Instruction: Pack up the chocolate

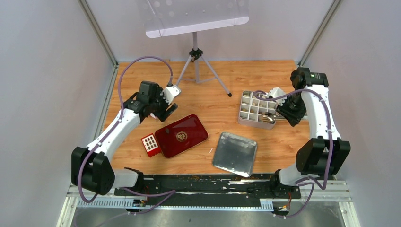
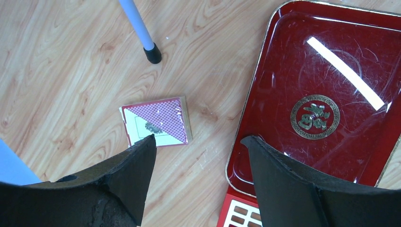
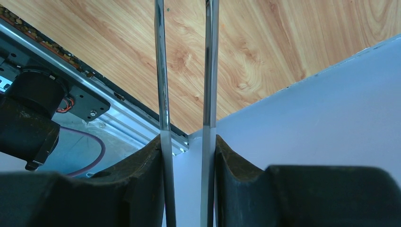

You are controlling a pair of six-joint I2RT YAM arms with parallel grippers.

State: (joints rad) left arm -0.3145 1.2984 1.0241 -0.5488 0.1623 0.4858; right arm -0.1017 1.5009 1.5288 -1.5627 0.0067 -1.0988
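Note:
A silver tin with white dividers (image 1: 246,96) stands at the right of the table. Small brown chocolate pieces (image 1: 253,117) show dimly in some of its compartments, too small to tell apart. My right gripper (image 1: 280,110) is at the tin's right edge, shut on metal tongs (image 1: 269,114). In the right wrist view the gripper (image 3: 187,144) presses the two tong arms (image 3: 161,71), which stay apart. My left gripper (image 1: 165,111) is open and empty. It hangs over bare wood in the left wrist view (image 2: 198,139), between a small flat box and the red lid.
A dark red lid with a gold emblem (image 1: 181,135) lies mid-table, also in the left wrist view (image 2: 321,94). A small red box with a white grid (image 1: 150,144) touches its left corner. There are also a silver lid (image 1: 235,153), a small flat box with a pink-and-white top and a tripod (image 1: 196,61).

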